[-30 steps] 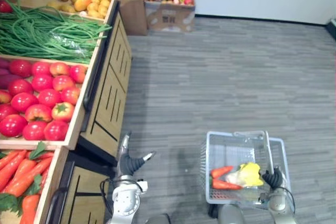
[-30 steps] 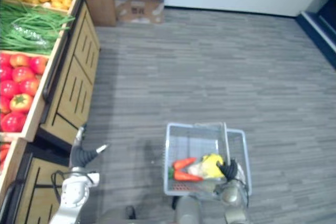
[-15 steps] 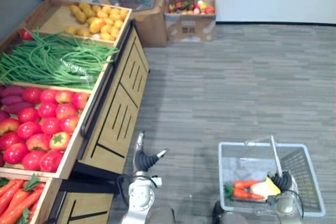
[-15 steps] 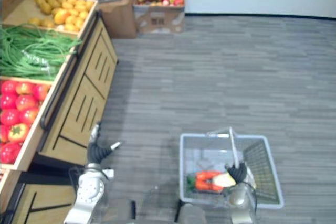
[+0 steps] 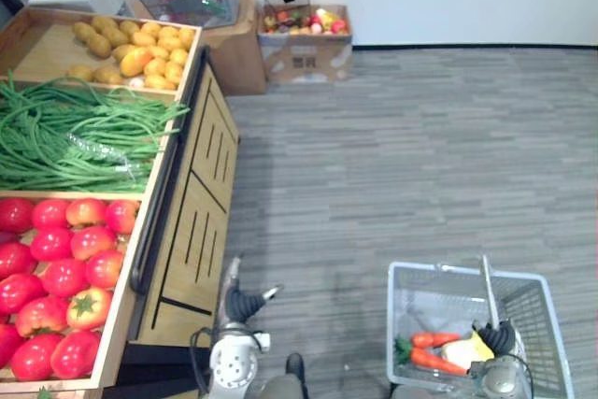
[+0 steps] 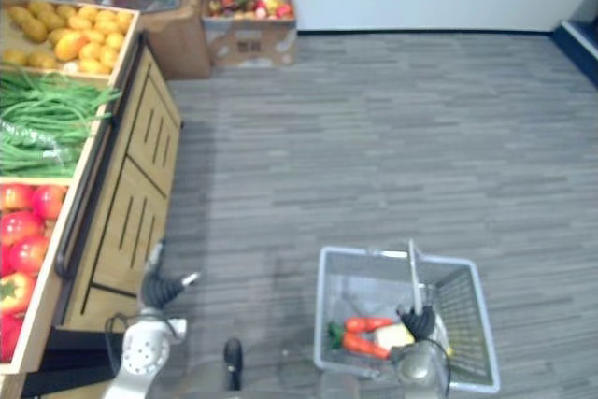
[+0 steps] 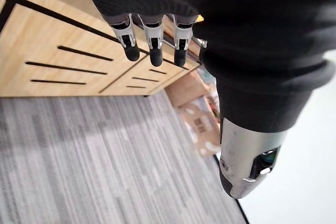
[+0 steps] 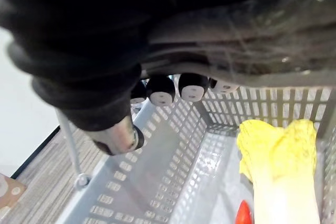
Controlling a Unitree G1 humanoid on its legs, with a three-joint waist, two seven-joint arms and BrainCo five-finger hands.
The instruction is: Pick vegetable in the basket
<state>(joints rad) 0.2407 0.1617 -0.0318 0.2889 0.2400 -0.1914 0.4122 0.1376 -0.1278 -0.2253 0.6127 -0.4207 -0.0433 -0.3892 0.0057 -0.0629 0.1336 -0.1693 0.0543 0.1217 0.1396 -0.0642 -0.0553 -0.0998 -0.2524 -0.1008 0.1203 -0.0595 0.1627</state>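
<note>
1. While the basket (image 5: 439,273) sits low at the robot's right side over the grey floor (image 5: 392,156), its upright handle (image 5: 486,285) is gripped from above by the right hand (image 5: 502,337); whether the basket touches the floor cannot be told.
2. In the right wrist view, the fingers (image 8: 160,90) of that hand are seen pressed together in a row and curled round the grey bar of the handle.
3. Two carrots (image 5: 425,350) are laid on the basket's bottom, their green tops turned toward the wooden stand (image 5: 192,221).
4. A pale vegetable with yellow leaves (image 8: 278,150) is laid just beside the carrots, on the side nearer the right hand, and appears to touch them.
5. The left hand (image 5: 241,306) is held low beside the slatted front of the stand, well apart from the basket.
6. Its fingers (image 7: 152,51) are kept straight and side by side, the thumb (image 7: 247,166) is set apart from them, and nothing is held.
7. Separate wooden compartments on top of the stand are filled with red tomatoes (image 5: 56,268), long green beans (image 5: 75,133) and rounded yellow produce (image 5: 131,44).
8. A cardboard box (image 5: 304,30) of mixed produce is placed on the floor against the far wall.
</note>
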